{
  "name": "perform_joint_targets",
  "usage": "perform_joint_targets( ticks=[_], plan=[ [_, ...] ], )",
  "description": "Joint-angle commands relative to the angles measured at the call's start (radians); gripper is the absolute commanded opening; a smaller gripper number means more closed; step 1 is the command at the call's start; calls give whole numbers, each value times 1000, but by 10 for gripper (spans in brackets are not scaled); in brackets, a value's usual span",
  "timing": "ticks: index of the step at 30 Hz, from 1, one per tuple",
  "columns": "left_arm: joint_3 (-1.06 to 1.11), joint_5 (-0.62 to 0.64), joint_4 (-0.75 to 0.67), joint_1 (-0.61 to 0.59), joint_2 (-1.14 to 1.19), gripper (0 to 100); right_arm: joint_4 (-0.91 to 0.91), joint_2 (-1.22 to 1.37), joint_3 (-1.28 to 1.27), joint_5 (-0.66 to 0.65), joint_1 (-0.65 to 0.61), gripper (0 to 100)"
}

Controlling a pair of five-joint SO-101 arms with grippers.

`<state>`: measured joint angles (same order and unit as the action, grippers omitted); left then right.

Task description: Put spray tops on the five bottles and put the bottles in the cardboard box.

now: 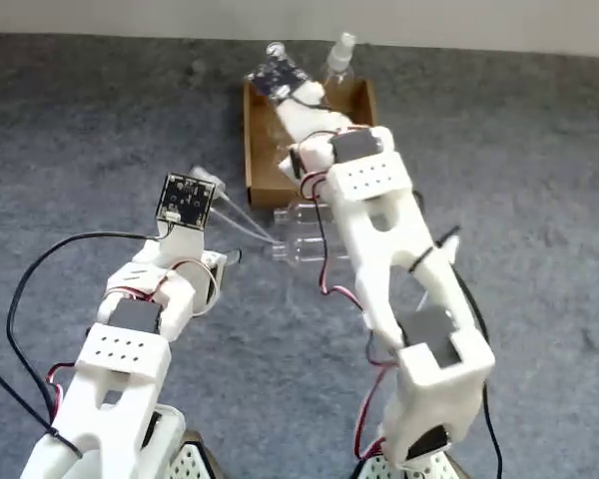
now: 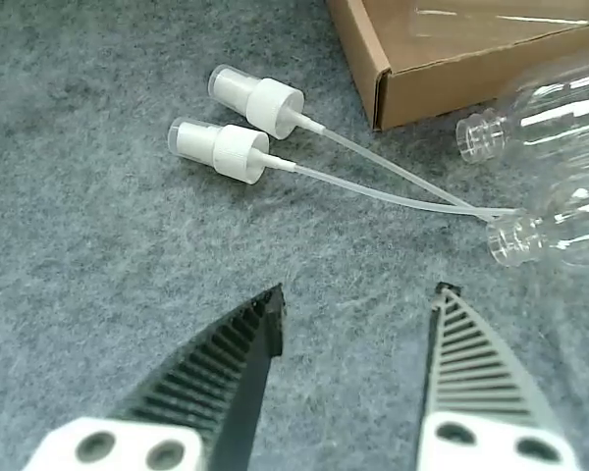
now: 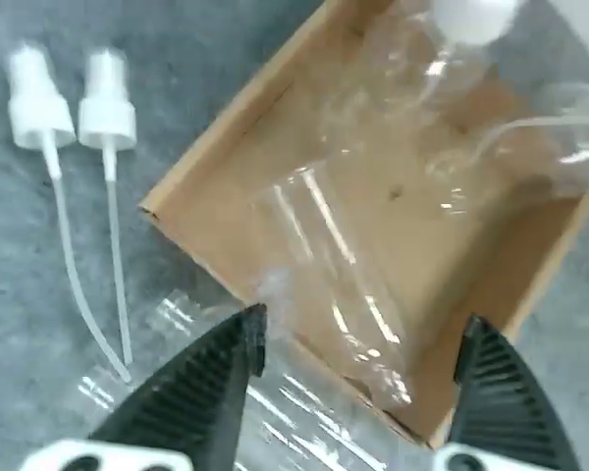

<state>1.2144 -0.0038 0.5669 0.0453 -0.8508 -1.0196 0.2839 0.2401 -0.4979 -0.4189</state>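
Left gripper (image 2: 358, 319): jaws apart, empty, low over the grey cloth, near the loose tops but not touching them. One spray top (image 2: 258, 100) lies beside a second spray top (image 2: 219, 147). Their thin tubes run together toward the mouth of the nearer open bottle (image 2: 555, 231). The other open bottle (image 2: 560, 108) lies just beside the cardboard box (image 2: 412, 83).

Right gripper (image 3: 358, 348): jaws apart, empty, above the box, where a clear bottle (image 3: 324, 245) lies on its side.

Likely trouble:
- The tops lie close together. Closing on one may nudge or drag the other, as the tubes nearly cross at their tips.
- The tubes look limp. A tilted grasp would leave the tip swinging, so it could miss the narrow neck.
- The open bottles are round and lie loose. A push at the mouth may roll one away or against the box.
- Both arms work close to the same bottles, so they could bump each other.
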Motion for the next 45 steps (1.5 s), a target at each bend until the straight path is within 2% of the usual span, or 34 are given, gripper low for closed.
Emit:
perform_joint_targets(
  ticks=[1,9,19,36,42,45],
  plan=[
    [-4,-5,-18,-7,2,189,-27,94,188,12,-15,271],
    [-4,-5,-18,-7,2,189,-205,398,667,12,45,271],
    [-4,-5,-18,-7,2,189,-437,668,1050,5,39,271],
    [-4,-5,-18,-7,2,189,-460,796,1116,5,39,264],
    [-4,-5,-18,-8,2,189,-460,797,1115,5,39,154],
    [-4,-5,-18,-8,2,189,-460,797,1113,8,39,139]
  ],
)
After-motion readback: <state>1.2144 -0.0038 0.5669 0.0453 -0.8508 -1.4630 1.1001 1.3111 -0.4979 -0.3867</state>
